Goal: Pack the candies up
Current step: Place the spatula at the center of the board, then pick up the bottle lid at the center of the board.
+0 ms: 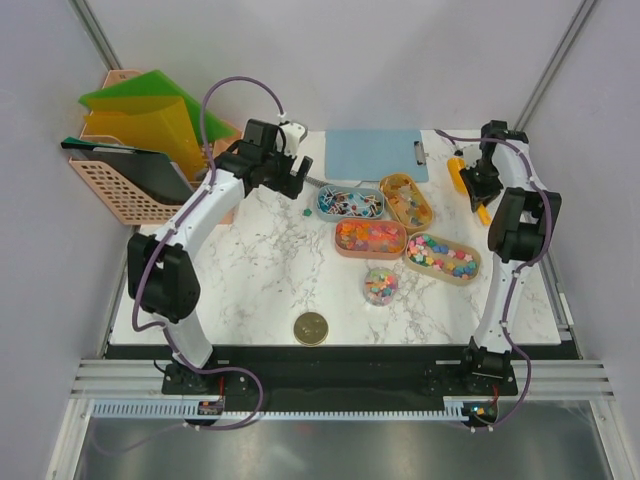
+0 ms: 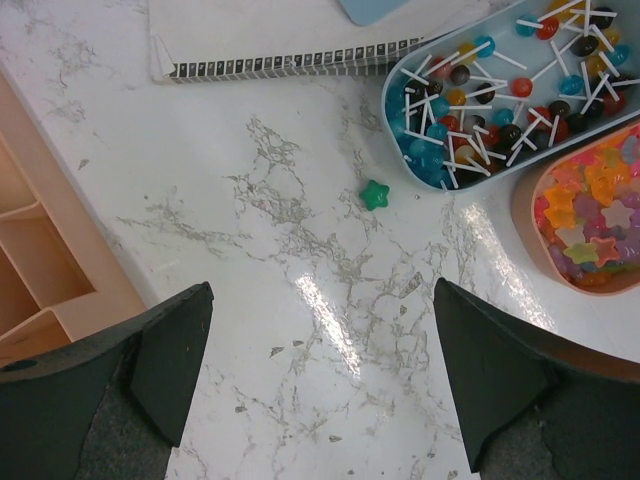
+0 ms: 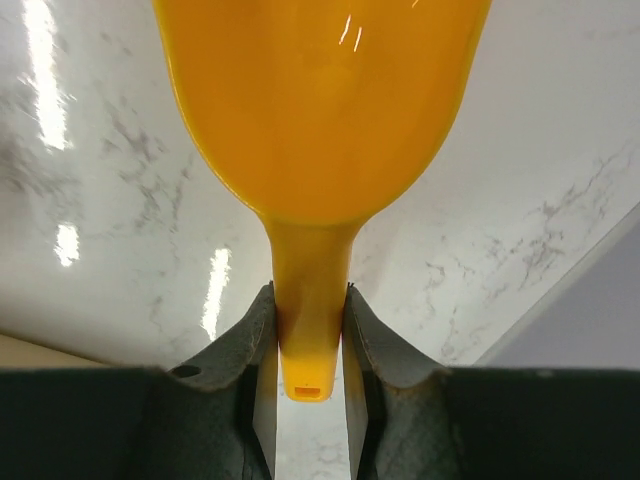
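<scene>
From above, we see the candies (image 1: 370, 237) sorted into four oval trays (image 1: 477, 265) mid-table. More sit in a small round clear tub (image 1: 380, 286), with a round gold lid (image 1: 311, 328) nearer us. The left gripper (image 1: 290, 170) hangs beside a pale blue clipboard (image 1: 375, 155). The right gripper (image 1: 478, 185) hides only the middle of the long orange plastic scoop (image 1: 457, 172).

On the left wrist, we see its fingers (image 2: 170, 360) spread wide, holding nothing. A stray green star candy (image 2: 374, 194) lies ahead on the marble. The blue tray (image 2: 392, 110) and orange tray (image 2: 522, 215) are cut off at the right.

On the right wrist, the jaws pinch the scoop's handle. Its bowl runs off the top, so we can't see inside.
</scene>
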